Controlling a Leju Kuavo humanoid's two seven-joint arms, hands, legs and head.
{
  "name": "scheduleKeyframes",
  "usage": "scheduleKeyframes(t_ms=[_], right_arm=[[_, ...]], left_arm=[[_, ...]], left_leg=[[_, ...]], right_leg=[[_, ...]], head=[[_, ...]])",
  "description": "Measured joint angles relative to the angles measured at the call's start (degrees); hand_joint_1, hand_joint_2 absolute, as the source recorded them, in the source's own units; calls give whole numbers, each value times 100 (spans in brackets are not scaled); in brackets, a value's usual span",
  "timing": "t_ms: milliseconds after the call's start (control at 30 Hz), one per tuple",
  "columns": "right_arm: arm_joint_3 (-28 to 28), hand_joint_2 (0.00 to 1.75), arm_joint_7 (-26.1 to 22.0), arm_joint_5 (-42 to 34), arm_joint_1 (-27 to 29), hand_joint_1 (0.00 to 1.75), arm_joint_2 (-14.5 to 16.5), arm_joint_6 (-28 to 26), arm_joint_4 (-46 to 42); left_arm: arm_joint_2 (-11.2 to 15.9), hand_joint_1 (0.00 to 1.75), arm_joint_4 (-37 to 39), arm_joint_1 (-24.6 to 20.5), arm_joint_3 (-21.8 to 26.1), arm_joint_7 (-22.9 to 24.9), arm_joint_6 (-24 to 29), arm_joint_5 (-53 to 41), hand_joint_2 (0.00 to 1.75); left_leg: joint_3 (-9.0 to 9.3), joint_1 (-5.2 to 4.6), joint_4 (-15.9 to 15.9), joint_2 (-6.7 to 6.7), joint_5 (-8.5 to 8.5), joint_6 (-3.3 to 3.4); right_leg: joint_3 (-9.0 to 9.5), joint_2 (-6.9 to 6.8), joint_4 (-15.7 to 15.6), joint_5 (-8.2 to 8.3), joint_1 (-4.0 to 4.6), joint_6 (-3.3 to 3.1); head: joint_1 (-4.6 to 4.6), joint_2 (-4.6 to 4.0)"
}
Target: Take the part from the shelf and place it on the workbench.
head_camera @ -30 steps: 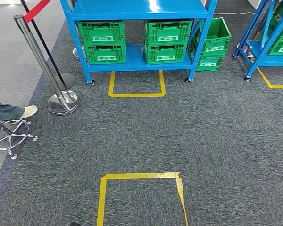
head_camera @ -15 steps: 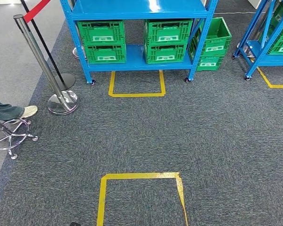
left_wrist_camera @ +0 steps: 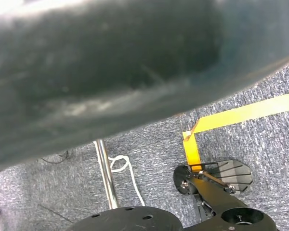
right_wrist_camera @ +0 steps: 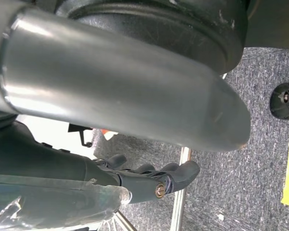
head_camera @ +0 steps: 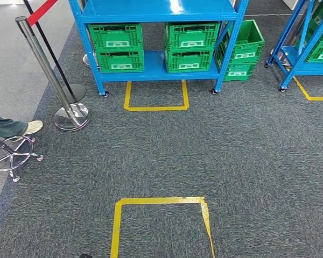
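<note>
My right hand (right_wrist_camera: 161, 180) hung at my side with dark fingers stretched out, holding nothing; my left hand's state I could not tell. Ahead stood the blue shelf (head_camera: 160, 11) holding four green crates (head_camera: 116, 37), two more crates stacked beside it. Two yellow tape squares (head_camera: 155, 95) marked the carpet (head_camera: 253, 161).

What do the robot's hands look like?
The right hand has slim, dark fingers with a small brass-coloured screw at one of them, and a shiny grey cover behind. The left hand is just a big dark grey blur, too close to make out.
</note>
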Motion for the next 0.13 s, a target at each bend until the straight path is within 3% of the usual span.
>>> scheduleKeyframes(t_ms=[133], right_arm=[[0,0,0,0,0,0,0,0,0]], left_arm=[[0,0,0,0,0,0,0,0,0]], left_leg=[[0,0,0,0,0,0]], right_leg=[[0,0,0,0,0,0]], head=[[0,0]])
